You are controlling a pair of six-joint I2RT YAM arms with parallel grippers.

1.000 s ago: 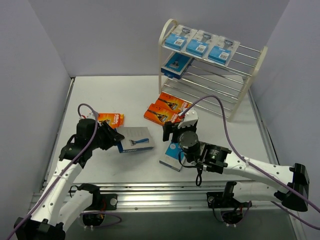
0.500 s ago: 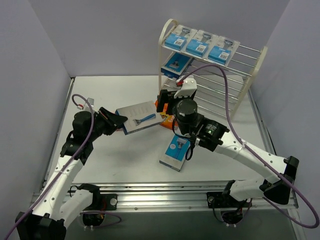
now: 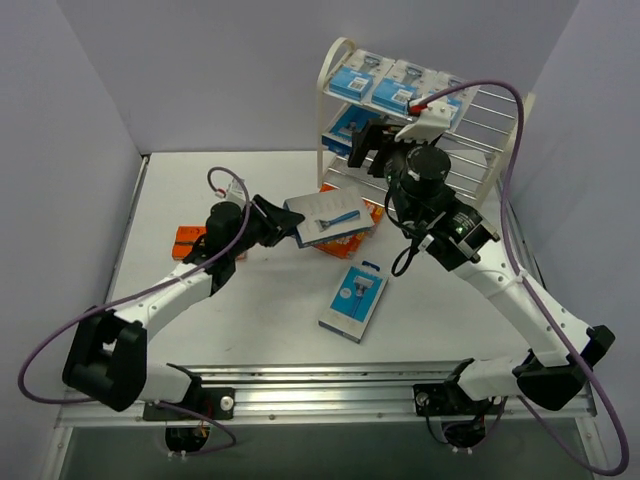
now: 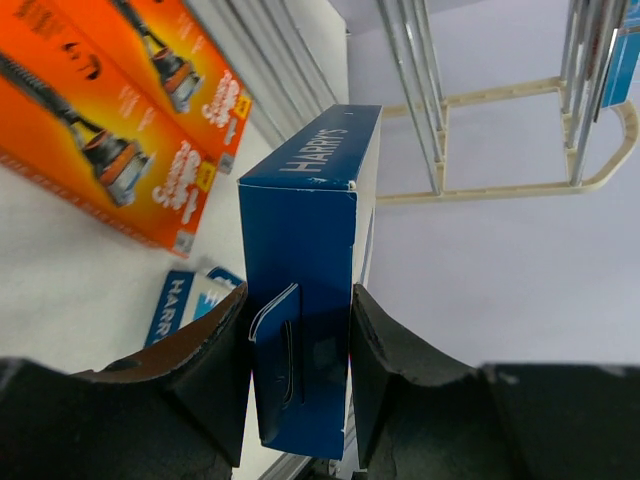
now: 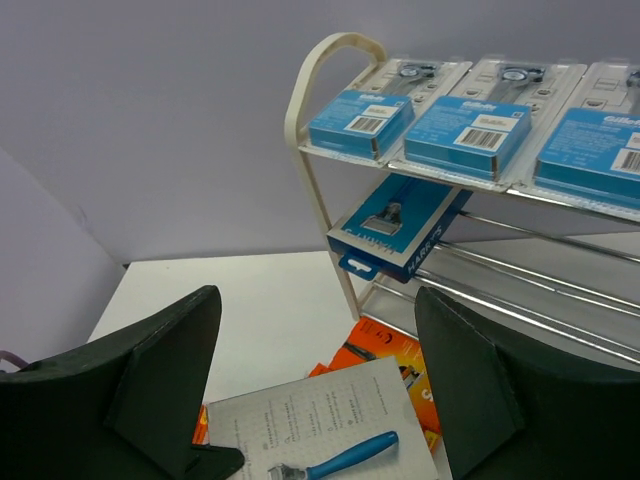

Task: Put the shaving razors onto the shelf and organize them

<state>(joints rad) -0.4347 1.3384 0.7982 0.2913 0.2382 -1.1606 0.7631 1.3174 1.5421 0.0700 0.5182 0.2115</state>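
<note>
Pinching the blue-and-white Harry's razor box (image 4: pixel 300 230) at its hang-tab end with the left claw (image 4: pixel 299 300), pads on both broad faces, box carried in the air over the orange boxes (image 4: pixel 100 140), just in front of the shelf (image 3: pixel 334 62) at the desk's (image 3: pixel 250 310) far right corner. Right claw (image 5: pixel 318 295) spread wide, empty, hovering before the shelf's left end frame. Three blister packs (image 5: pixel 470 125) flat on the top tier, one blue box (image 5: pixel 395 235) on the middle tier; another blue pack (image 3: pixel 353 302) near the desk's front edge and one orange box (image 3: pixel 184 239) toward its left edge. Likely handling: light, stiff card, slick faces, prone to swinging from an end grip. Best taken across the thin dimension, nearer mid-length, without crushing any blister window.
</note>
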